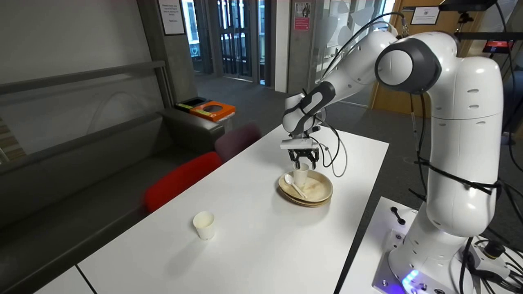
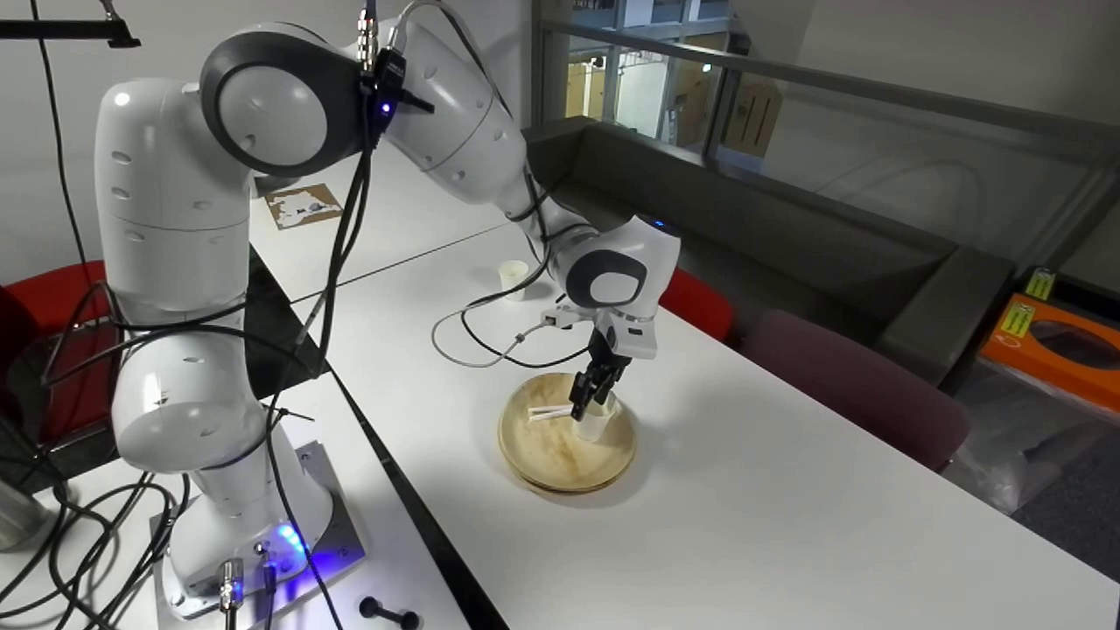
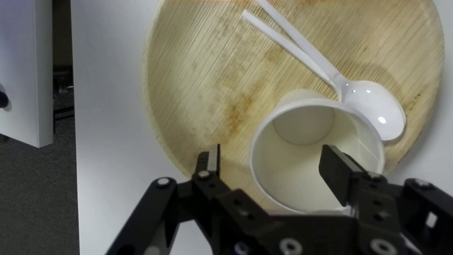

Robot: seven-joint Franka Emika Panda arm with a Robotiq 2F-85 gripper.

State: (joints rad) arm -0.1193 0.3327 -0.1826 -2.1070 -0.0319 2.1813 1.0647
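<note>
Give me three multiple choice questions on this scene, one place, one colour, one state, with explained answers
1. Where's the disposable cup beneath the gripper?
A) bare tabletop
B) top plate
C) sofa

2. What colour is the spoon?
A) white
B) red
C) black

3. How do the fingers stand?
A) pressed together
B) crossed
C) apart

1 B: both exterior views show its base within the plate's rim.
2 A: its bowl shows white.
3 C: the wrist view shows a gap between them.
</note>
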